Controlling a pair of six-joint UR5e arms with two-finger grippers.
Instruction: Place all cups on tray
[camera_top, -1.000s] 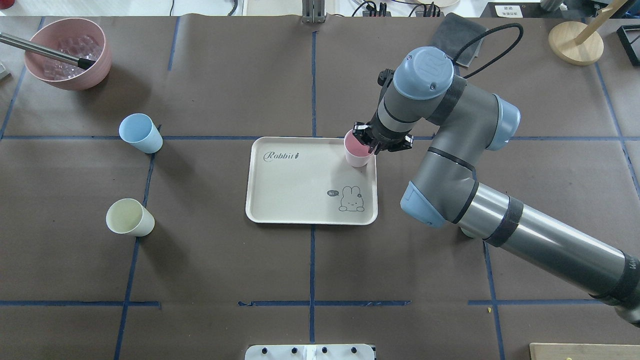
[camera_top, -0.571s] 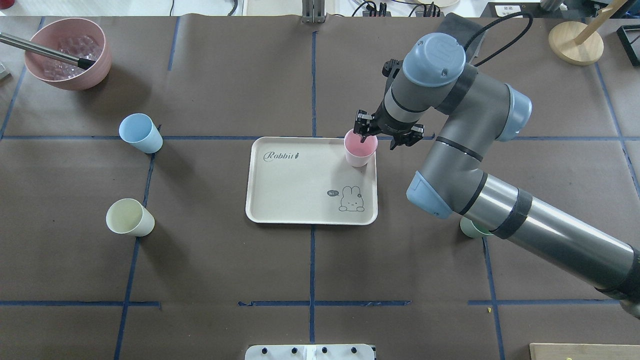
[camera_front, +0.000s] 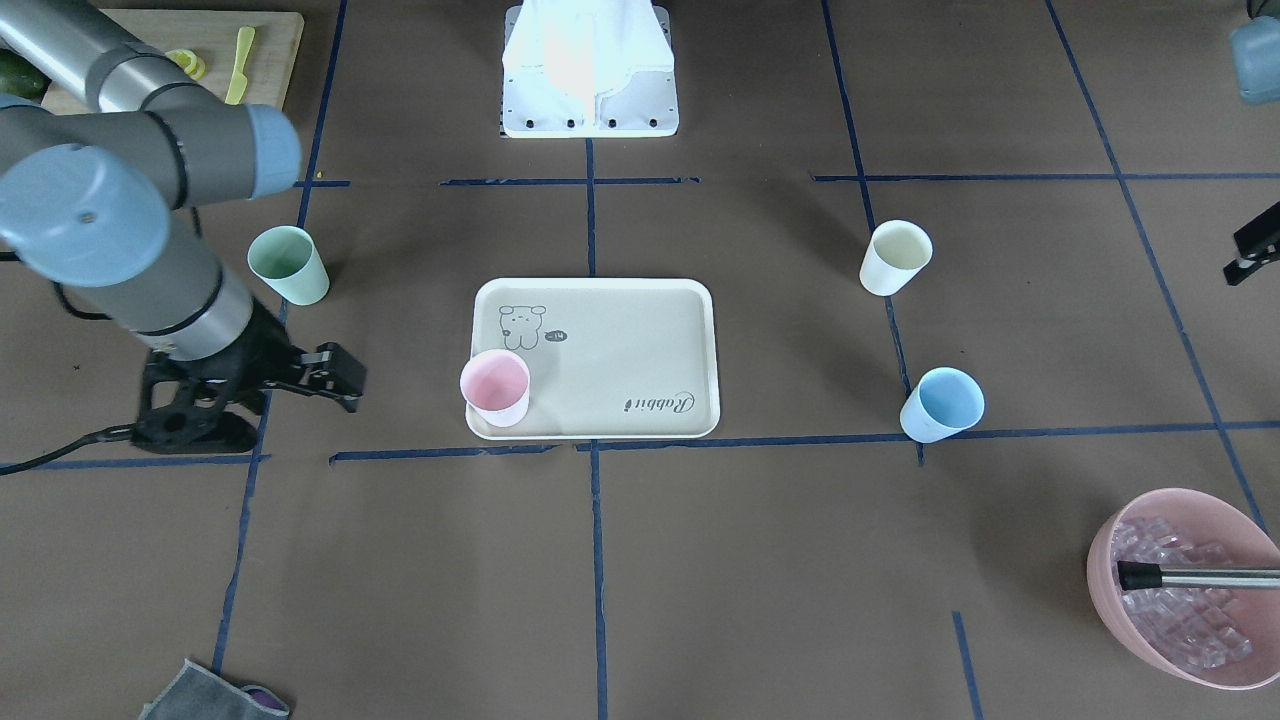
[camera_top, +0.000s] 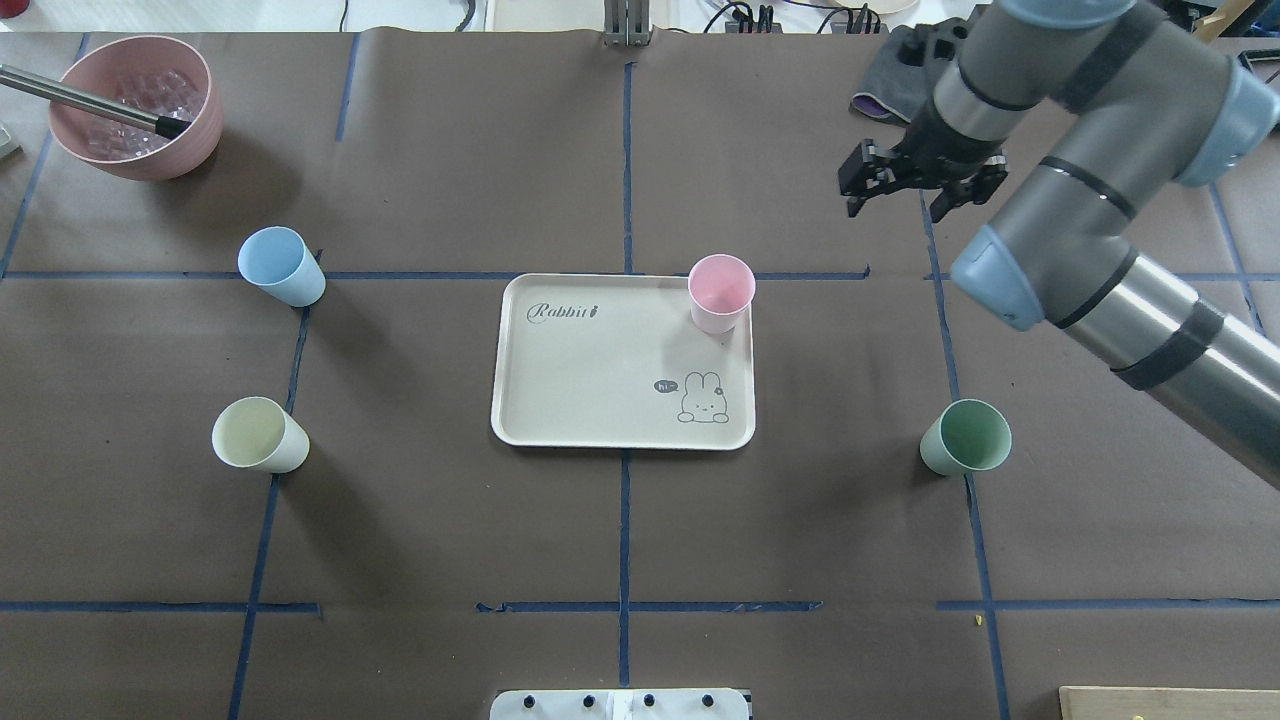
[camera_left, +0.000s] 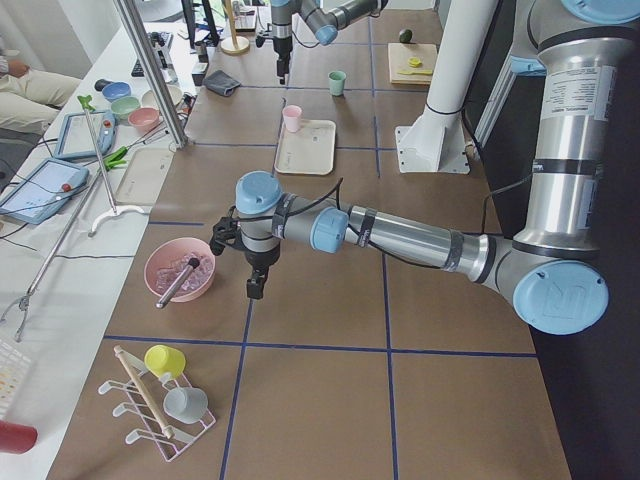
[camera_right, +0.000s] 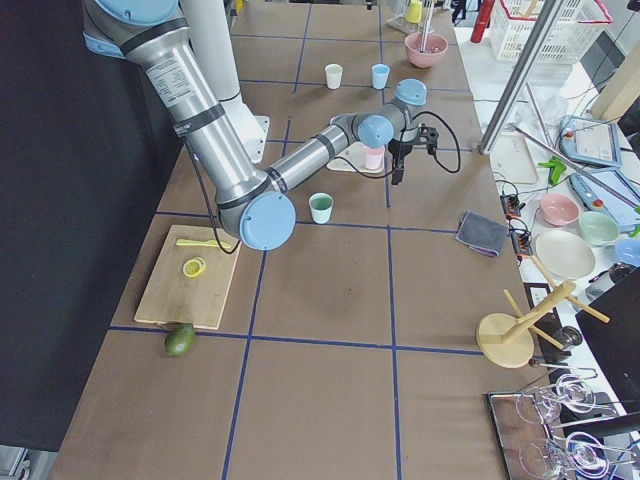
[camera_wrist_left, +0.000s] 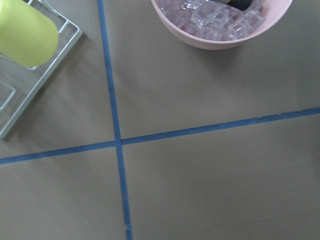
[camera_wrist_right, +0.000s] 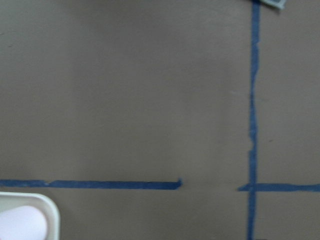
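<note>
Near edge, right side: mint-green cup (camera_top: 965, 437) stands upright on the bare counter (camera_top: 450, 520), right of the tray (camera_top: 600, 370) and well apart from it. At the same depth on the left is the cream cup (camera_top: 258, 435), upright, also off the tray and well apart. The tray sits mid-counter with its bunny drawing (camera_top: 703, 397) at the near right corner. Pink cup (camera_top: 720, 293) stands upright inside the tray's far right corner, just beside the rim, with nothing touching it. Light blue cup (camera_top: 282, 266) is upright on the counter left of the tray, about level with its far edge, well apart. Count: one of four cups on the tray, three off. Further out on the right, the right claw (camera_top: 897, 205) hangs over bare counter beyond and to the right of the pink cup, clear of it, fingers spread wide with nothing between them. Far left corner: pink bowl of ice cubes (camera_top: 190, 140) with a metal rod (camera_top: 80, 98) leaning in it. Left claw (camera_left: 256, 285) is near that bowl, pointing down over the counter. It shows clearly only in the left side view, spread wide and holding nothing.
</note>
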